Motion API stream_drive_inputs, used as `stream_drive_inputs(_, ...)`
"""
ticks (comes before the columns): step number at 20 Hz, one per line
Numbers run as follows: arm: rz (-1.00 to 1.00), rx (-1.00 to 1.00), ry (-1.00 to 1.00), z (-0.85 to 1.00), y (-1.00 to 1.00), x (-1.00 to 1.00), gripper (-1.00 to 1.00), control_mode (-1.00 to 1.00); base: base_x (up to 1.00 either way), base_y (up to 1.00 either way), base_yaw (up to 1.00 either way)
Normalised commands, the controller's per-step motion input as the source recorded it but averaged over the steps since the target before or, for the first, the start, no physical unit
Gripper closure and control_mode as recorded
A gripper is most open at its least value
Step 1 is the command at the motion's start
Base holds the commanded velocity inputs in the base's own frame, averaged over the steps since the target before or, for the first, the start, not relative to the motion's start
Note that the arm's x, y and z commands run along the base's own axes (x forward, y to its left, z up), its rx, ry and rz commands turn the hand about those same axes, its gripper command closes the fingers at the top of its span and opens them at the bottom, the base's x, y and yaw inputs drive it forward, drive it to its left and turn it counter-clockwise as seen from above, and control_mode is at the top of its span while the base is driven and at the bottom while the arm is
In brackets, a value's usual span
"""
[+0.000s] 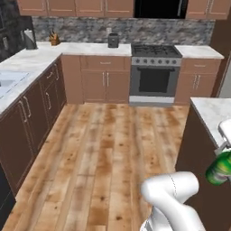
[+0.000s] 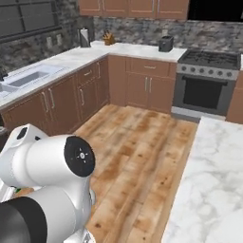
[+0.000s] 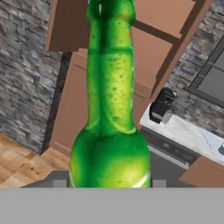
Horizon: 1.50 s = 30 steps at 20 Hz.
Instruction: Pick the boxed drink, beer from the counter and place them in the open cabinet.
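The beer (image 3: 110,109), a green glass bottle, stands close before the hand camera with its neck pointing up the picture. My gripper (image 3: 109,183) is shut on the beer's wide lower body, a fingertip (image 3: 59,183) showing on each side. In the left base view the beer (image 1: 219,168) hangs tilted at the right edge, beside the near end of the marbled counter (image 1: 212,113) and lower than its top. The same counter (image 2: 209,190) lies at the right of the right base view. The boxed drink and the open cabinet are out of view.
A stove (image 1: 154,72) stands at the back wall, with a toaster (image 1: 113,40), a knife block (image 1: 54,39) and a paper towel roll (image 1: 29,39) on the back counters. A sink (image 2: 28,78) is at the left. Wooden floor (image 1: 108,149) lies open between.
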Motion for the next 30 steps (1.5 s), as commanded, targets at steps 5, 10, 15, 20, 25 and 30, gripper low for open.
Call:
stream_drive_inputs(5, 0.00, 0.00, 0.00, 0.00, 0.00, 0.00, 1.00, 1.00, -0.08, 0.00, 0.45)
stream_drive_inputs(10, 0.00, 0.00, 0.00, 0.00, 0.00, 0.00, 1.00, 1.00, -0.05, 0.00, 0.47)
stream_drive_inputs(15, 0.00, 0.00, 0.00, 0.00, 0.00, 0.00, 1.00, 1.00, -0.01, 0.00, 0.49)
stream_drive_inputs(20, 0.00, 0.00, 0.00, 0.00, 0.00, 0.00, 1.00, 1.00, 0.00, 0.06, 0.51)
stream_drive_inputs(25, 0.00, 0.00, 0.00, 0.00, 0.00, 0.00, 1.00, 1.00, 0.00, 0.07, 0.49)
stream_drive_inputs(30, 0.00, 0.00, 0.00, 0.00, 0.00, 0.00, 1.00, 1.00, 0.00, 0.15, 0.44)
